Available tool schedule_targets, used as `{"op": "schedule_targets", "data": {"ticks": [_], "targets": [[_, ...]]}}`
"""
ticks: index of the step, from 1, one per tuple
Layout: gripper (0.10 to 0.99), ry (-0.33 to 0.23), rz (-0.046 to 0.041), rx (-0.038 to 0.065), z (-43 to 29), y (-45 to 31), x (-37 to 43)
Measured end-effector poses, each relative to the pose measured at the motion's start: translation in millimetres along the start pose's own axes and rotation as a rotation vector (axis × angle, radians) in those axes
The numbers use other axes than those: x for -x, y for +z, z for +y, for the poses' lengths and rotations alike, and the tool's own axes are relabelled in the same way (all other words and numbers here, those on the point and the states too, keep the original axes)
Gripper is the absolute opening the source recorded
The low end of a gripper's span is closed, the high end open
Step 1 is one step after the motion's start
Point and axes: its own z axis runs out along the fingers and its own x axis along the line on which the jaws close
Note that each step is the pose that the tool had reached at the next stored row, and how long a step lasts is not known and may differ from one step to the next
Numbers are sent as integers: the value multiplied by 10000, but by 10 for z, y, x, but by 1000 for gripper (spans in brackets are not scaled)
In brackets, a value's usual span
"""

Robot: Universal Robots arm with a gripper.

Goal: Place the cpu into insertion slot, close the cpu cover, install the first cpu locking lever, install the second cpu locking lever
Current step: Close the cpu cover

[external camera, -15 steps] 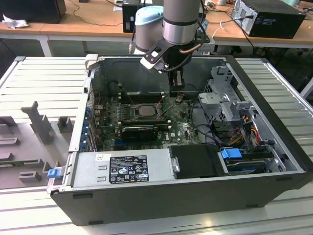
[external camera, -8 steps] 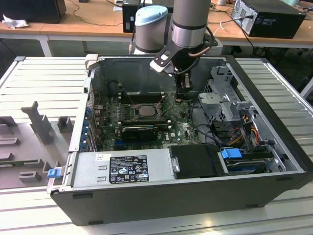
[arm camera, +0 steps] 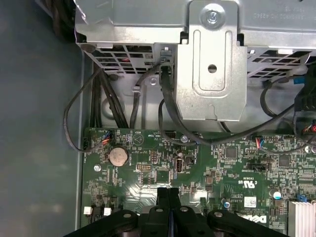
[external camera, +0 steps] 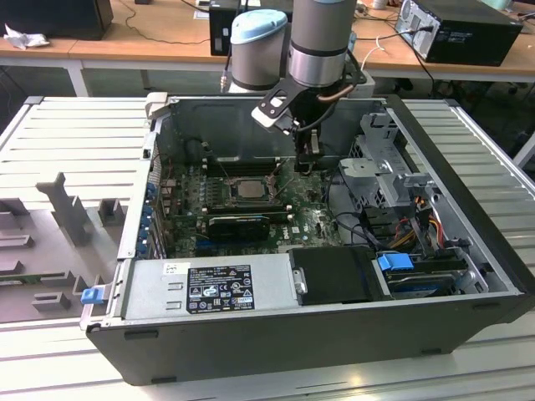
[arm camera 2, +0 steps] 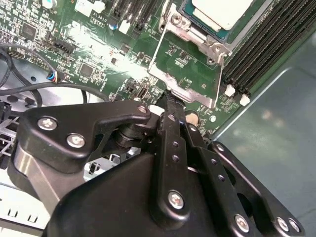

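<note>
The cpu (external camera: 249,187) (arm camera 2: 222,11), a pale square chip, lies in the insertion slot (external camera: 229,190) (arm camera 2: 174,22) on the motherboard inside the open computer case. The cpu cover (arm camera 2: 168,74), a thin grey metal frame, is swung open away from the slot, and green board shows through its window. My gripper (external camera: 308,163) (arm camera 2: 170,99) (arm camera: 168,193) hangs to the exterior view's right of the slot. Its black fingers are shut together with nothing between them. In the second wrist view the fingertips sit right at the cover's free edge.
A long black graphics card (external camera: 238,224) lies in front of the slot. A metal drive cage (external camera: 384,163) (arm camera: 212,64) with black cables (arm camera: 168,118) stands close to the exterior view's right. Black memory slots (arm camera 2: 261,49) and the case wall (arm camera 2: 276,123) flank the socket.
</note>
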Motion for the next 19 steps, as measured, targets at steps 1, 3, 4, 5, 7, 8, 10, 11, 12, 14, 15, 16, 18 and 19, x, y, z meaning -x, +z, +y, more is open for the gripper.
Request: {"op": "schedule_targets", "data": {"ticks": [1,3,4,5,7,8,10,11,12,14,15,16,18,19], "targets": [[106,0,-1,0,-5,0,0],[106,0,0,0,-14,-1,0],[106,0,0,0,-18,-1,-1],[106,0,0,0,-21,-1,-1],[106,0,0,0,-24,-1,-1],[106,0,1,0,-27,-1,-1],[106,0,0,0,-29,-1,-1],[106,1,-1,0,-31,-2,-1],[106,0,0,0,-32,-2,-1],[106,0,0,0,-35,-2,-1],[106,0,0,0,-36,-2,-1],[106,2,-1,0,-40,-2,-1],[106,1,0,-1,-46,-2,-1],[106,1,0,0,-51,-2,-1]]}}
